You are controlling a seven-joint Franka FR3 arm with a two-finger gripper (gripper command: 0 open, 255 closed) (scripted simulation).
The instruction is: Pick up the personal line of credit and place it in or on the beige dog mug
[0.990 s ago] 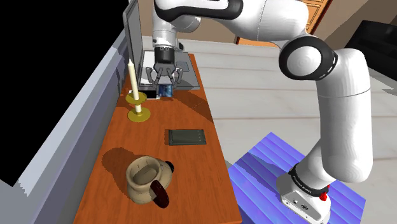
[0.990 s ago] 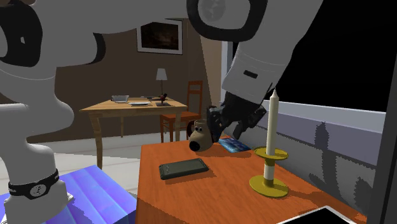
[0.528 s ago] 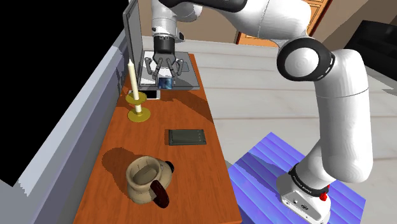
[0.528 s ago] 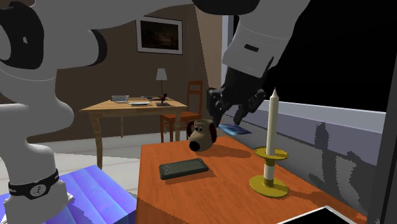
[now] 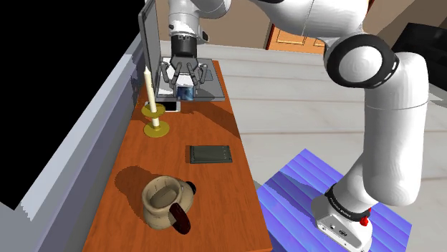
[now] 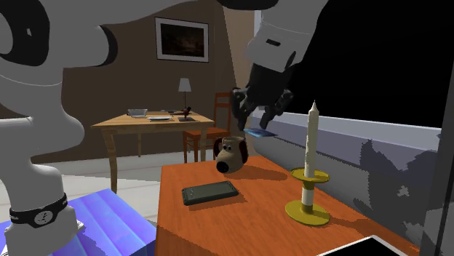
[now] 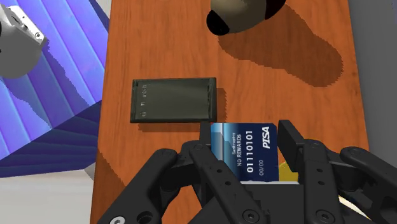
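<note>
- Credit card (image 7: 249, 153), blue with white printed digits, is pinched between the two black fingers of the gripper (image 7: 247, 137); the fingers clasp it from either side, one at each long edge
- in the second exterior view the card (image 6: 260, 134) hangs under the gripper (image 6: 260, 109) well clear of the wooden table (image 6: 251, 218); the pick-up looks done, and the carry to the mug is the step in hand
- in the shoulder view the gripper (image 5: 185, 80) and card (image 5: 185, 93) are over the table's far end, while the beige dog mug (image 5: 163, 202) stands upright at the near end, well apart from them; its mouth is open and faces up
- between them lie a dark phone (image 5: 210, 154), flat on the wood, and a tall white candle (image 5: 148, 89) in a brass holder close beside the gripper
- the next move calls for a level run along the table toward the mug (image 7: 245, 13), kept wide of the candle (image 6: 311, 142); then centring over the rim, lowering, and parting the fingers only once the card is inside or resting on the mug
</note>
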